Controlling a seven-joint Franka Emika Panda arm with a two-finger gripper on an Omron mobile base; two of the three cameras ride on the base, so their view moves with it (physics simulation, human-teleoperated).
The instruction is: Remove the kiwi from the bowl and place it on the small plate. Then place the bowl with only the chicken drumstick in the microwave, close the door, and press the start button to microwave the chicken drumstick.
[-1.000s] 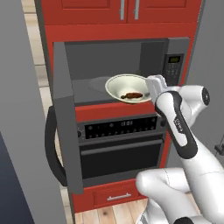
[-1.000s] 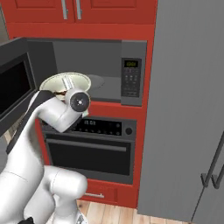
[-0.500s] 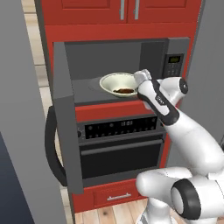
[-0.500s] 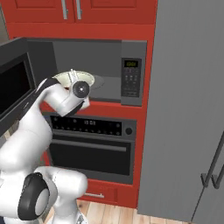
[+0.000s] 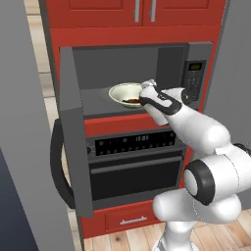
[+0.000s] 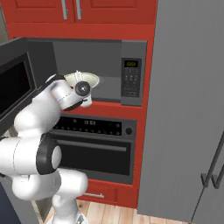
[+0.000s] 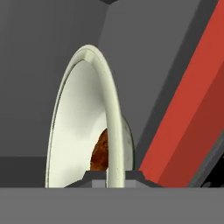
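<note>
Claw (image 7: 116,175): bottom centre of the hand view, two dark tips pinched hard onto the rim of the bowl (image 7: 78,127), one tip on each face of the rim wall. Bowl: pale cream, shallow, seen edge-on in the hand view and filling its left half; in the left base view it sits at centre frame (image 5: 125,93), inside the open microwave (image 5: 169,63), whether resting on the grey floor or just above it cannot be told. Contents: one brown chicken drumstick (image 5: 131,101) lying low in the bowl toward the claw side; no kiwi seen in it. Handling, by judgement: rigid, glazed-looking and likely slick, probably breakable if knocked against the cavity wall; a one-sided rim hold leaves the far edge free to droop, so keep it level and set it down gently. The drumstick is loose and may slide if tilted. Surrounds: microwave door (image 5: 76,142) swung wide at left of frame; control panel (image 6: 131,78) right of the cavity; oven (image 6: 94,148) below; red cabinets (image 6: 109,11) above.
</note>
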